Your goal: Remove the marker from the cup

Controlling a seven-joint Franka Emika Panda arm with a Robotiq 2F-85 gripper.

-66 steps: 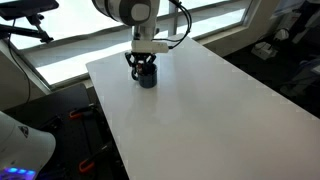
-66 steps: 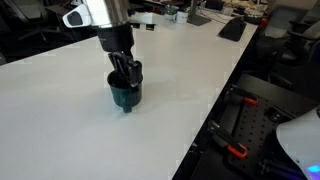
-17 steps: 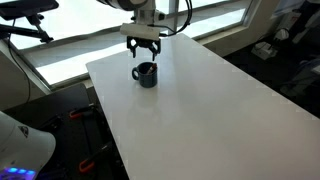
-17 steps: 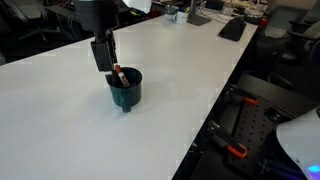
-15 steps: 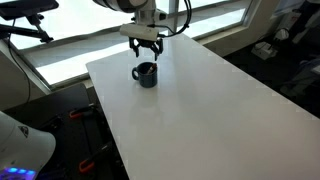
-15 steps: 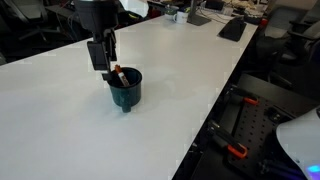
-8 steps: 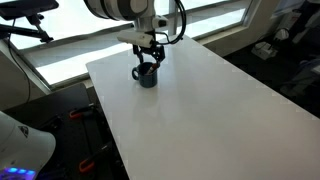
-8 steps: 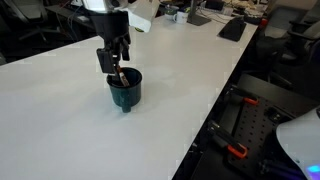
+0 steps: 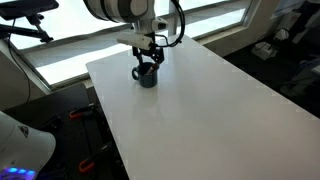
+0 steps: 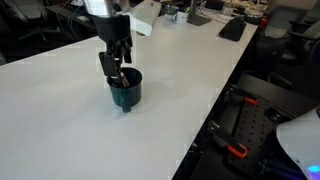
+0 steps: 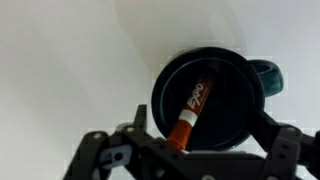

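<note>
"EXPO" on the marker [image 11: 191, 111]

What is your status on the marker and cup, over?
Gripper low over cup, jaws open. Marker leaning inside cup, not gripped. No obstruction seen.

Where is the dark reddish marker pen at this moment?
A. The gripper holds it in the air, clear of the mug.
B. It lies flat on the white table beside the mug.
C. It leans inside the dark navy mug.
C: the wrist view shows the dark reddish marker pen leaning inside the dark navy mug with a loop handle, and the fingers of the gripper stand apart on either side of it.
</note>
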